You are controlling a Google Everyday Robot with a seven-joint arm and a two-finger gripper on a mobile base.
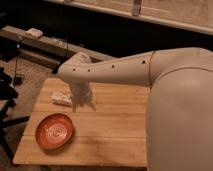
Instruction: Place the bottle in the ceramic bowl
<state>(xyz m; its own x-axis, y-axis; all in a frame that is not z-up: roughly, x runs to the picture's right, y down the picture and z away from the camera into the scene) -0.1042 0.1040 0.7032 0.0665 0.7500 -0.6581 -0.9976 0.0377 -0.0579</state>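
From where I stand, the white arm (115,70) reaches in from the right and bends down over the wooden table (117,125). The gripper (83,105) hangs well above the boards at the left of the frame, its fingers apart and nothing between them. The bottle (61,98) lies on its side just beside the gripper, toward the left edge of the table and not held. The orange bowl (66,131) sits empty in the lower left, near the bottle but apart from it. I'd say this is the approach to the pickup. The next move calls for shifting a little left to straddle the bottle, closing on it, then lifting and carrying it down-frame to the bowl.
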